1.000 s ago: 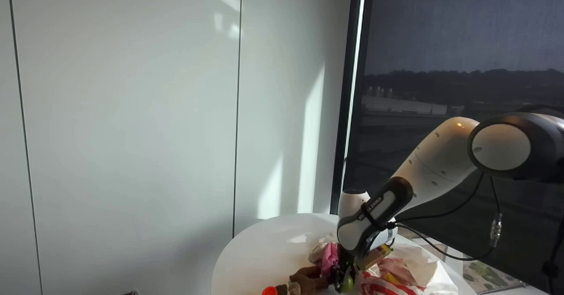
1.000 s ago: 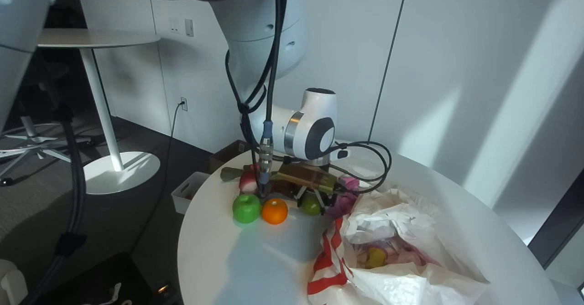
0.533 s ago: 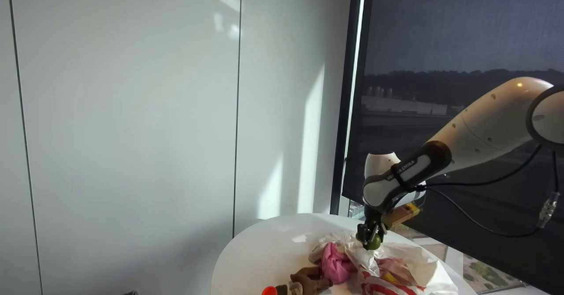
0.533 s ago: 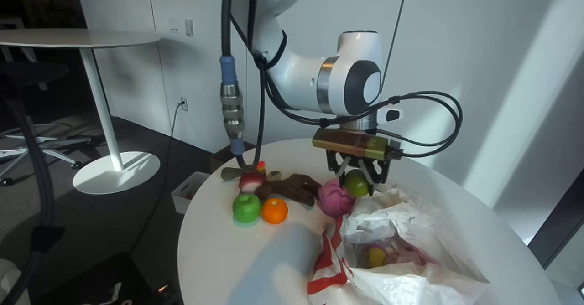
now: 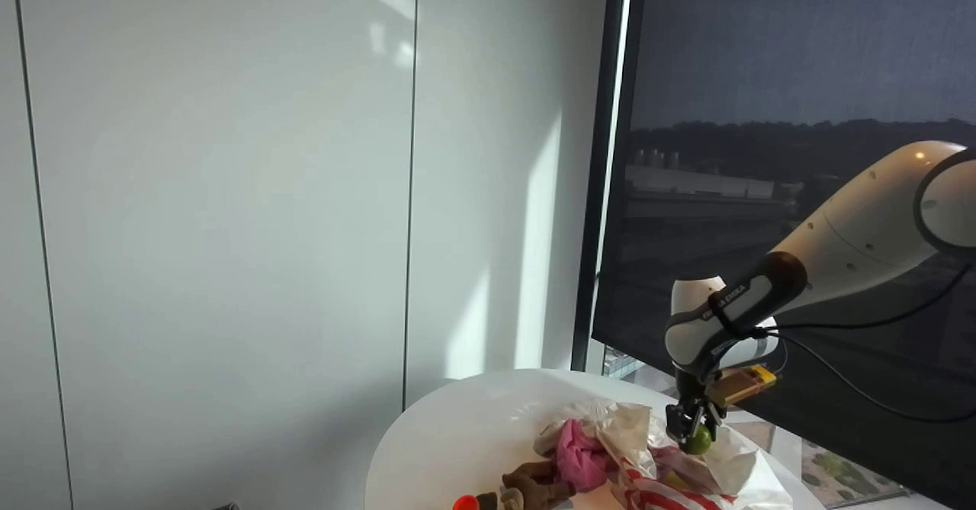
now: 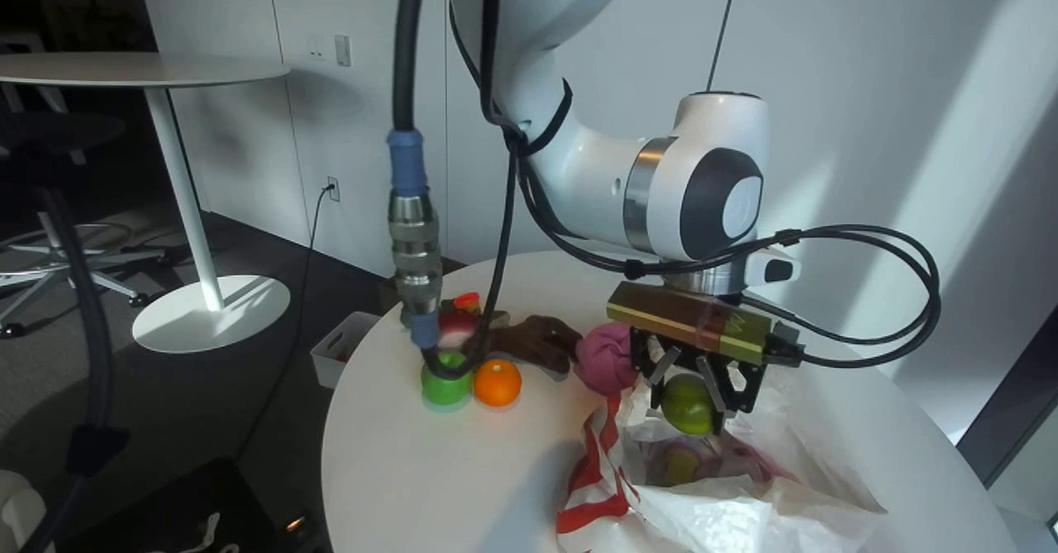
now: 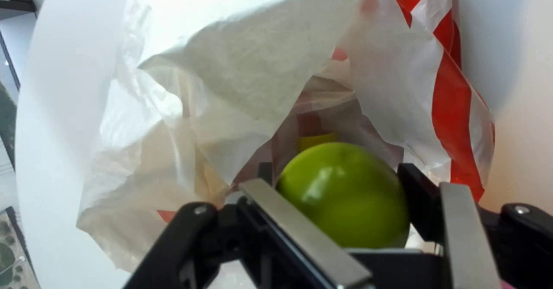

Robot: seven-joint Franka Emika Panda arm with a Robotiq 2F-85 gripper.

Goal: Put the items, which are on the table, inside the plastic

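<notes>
While a round green piece (image 7: 343, 194) hangs over the open plastic bag (image 6: 727, 516), grasped by the end effector (image 6: 688, 409), a pink piece (image 6: 606, 361) sits just beside the bag and, farther from it, an orange ball (image 6: 497, 383) rests on the desk (image 6: 397, 462).

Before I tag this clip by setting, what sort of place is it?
Probably an office or similar workplace, though a lab is possible: the background has a wheeled chair and a round pedestal table, and there is a large shaded window.
</notes>
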